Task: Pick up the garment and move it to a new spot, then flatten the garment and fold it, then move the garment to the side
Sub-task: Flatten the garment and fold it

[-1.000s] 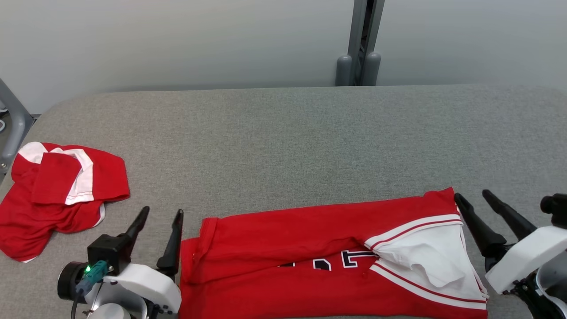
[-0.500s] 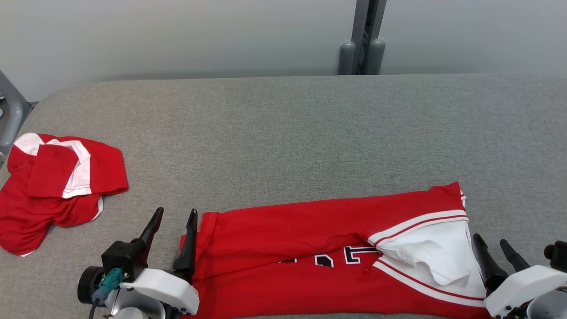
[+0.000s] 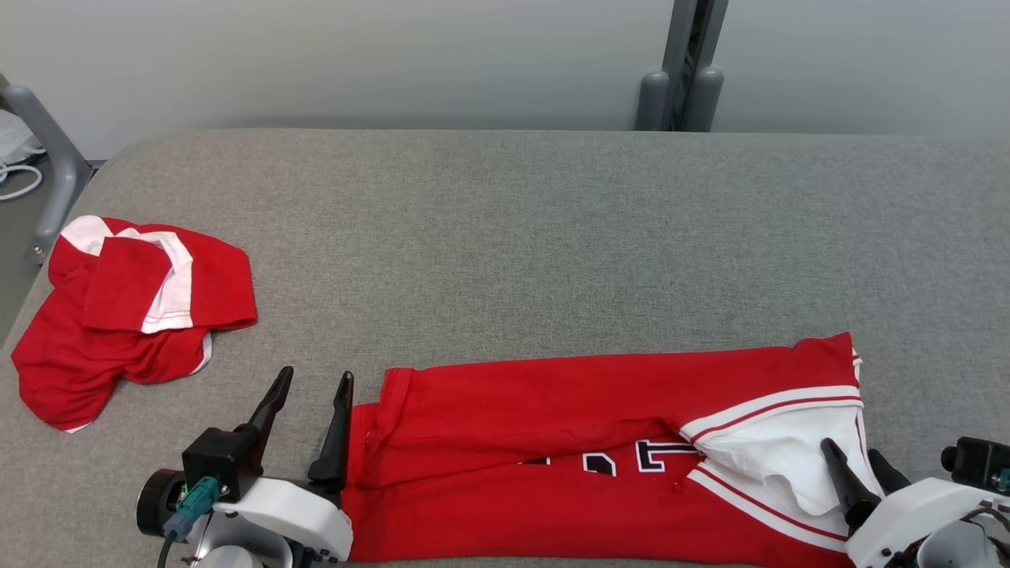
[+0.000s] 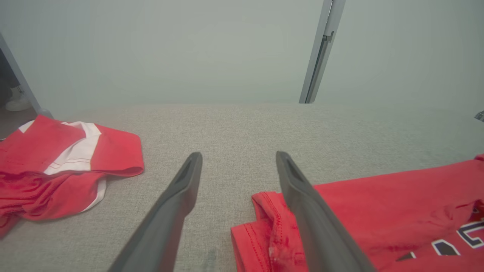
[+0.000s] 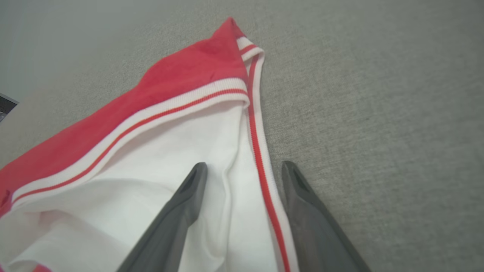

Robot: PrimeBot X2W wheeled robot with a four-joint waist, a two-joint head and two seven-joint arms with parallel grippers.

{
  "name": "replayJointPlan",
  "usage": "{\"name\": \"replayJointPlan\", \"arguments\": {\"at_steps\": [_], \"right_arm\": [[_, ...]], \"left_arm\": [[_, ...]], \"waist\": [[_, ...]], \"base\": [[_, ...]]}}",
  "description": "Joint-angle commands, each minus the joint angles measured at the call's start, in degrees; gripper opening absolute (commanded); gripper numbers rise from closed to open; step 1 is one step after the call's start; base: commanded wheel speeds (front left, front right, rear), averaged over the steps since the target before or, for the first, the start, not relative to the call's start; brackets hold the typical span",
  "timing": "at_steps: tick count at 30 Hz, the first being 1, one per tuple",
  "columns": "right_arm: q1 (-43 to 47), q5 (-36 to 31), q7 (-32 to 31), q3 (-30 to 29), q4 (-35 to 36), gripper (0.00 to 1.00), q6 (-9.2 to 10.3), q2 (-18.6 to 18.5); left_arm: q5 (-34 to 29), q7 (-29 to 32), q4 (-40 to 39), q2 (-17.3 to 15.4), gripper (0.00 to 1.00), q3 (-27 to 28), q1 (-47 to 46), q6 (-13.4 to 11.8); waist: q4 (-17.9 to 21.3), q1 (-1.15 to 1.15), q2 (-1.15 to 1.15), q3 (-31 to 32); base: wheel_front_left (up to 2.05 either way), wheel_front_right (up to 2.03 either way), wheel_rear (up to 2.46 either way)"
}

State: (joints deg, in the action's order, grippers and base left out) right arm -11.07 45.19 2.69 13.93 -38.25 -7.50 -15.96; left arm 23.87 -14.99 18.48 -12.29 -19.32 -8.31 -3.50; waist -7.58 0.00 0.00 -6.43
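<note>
The garment [image 3: 600,450], a red jersey with dark lettering and a white, red-striped sleeve, lies folded lengthwise along the near edge of the grey table [image 3: 505,237]. My left gripper [image 3: 316,372] stands open at its left end. In the left wrist view, the left gripper [image 4: 239,155] has its right finger over the garment's [image 4: 378,211] hem corner. My right gripper [image 3: 851,448] is open at the white sleeve end. The right wrist view shows the right gripper [image 5: 245,164] straddling the striped edge of the garment [image 5: 170,151], one finger over white cloth, the other over table.
A second red and white garment [image 3: 134,315] lies crumpled at the table's far left, also the crumpled garment [image 4: 56,158] in the left wrist view. A grey post [image 3: 682,79] stands behind the table and a grey metal frame [image 3: 47,158] at the left edge.
The head camera has shifted, sliding the whole picture right. My right gripper has come down to the white sleeve at the garment's right edge. The left gripper keeps its place.
</note>
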Motion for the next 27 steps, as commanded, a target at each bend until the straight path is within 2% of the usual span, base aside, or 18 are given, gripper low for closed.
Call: {"name": "replayJointPlan", "arguments": {"at_steps": [1, 4, 5, 6, 14, 27], "right_arm": [[0.2, 1.0, -0.5, 2.3, -1.9, 1.0, 0.01, 1.0], [0.0, 2.1, -0.3, 4.4, -2.6, 1.0, -0.06, 1.3], [-0.1, 2.5, -0.5, 4.9, -2.8, 0.7, -0.06, 1.2], [-0.2, 2.9, -0.1, 6.0, -3.3, 0.0, -0.06, 0.8], [-2.1, 5.2, 2.4, 6.9, -5.0, 0.0, 0.12, -2.1], [-6.1, 7.5, 3.3, 5.4, -9.1, 0.0, 0.15, -10.7]], "left_arm": [[-0.4, -0.2, 0.3, -0.1, 1.0, 0.4, 0.3, 0.3], [-0.6, -0.2, 0.5, 0.0, 1.0, 0.6, 0.4, 0.5], [-0.7, -0.2, 0.6, 0.0, 1.0, 0.6, 0.5, 0.6], [-0.8, -0.2, 0.7, 0.1, 1.0, 0.7, 0.7, 0.7], [-0.2, -0.2, 1.7, 0.3, 1.0, 0.6, 0.7, 0.9], [-0.2, -0.2, 2.3, 0.2, 1.0, 0.1, -0.5, 0.6]], "waist": [[-0.3, 0.0, 0.0, 0.1], [-0.5, 0.0, 0.0, 0.3], [-0.6, 0.0, 0.0, 0.4], [-0.6, 0.0, 0.0, 0.6], [-0.1, 0.0, 0.0, 1.1], [0.4, 0.0, 0.0, 0.8]], "base": [[0.0, 0.0, 0.0], [0.0, 0.0, 0.0], [0.0, 0.0, 0.0], [0.0, 0.0, 0.0], [0.0, 0.0, 0.0], [0.0, 0.0, 0.0]]}}
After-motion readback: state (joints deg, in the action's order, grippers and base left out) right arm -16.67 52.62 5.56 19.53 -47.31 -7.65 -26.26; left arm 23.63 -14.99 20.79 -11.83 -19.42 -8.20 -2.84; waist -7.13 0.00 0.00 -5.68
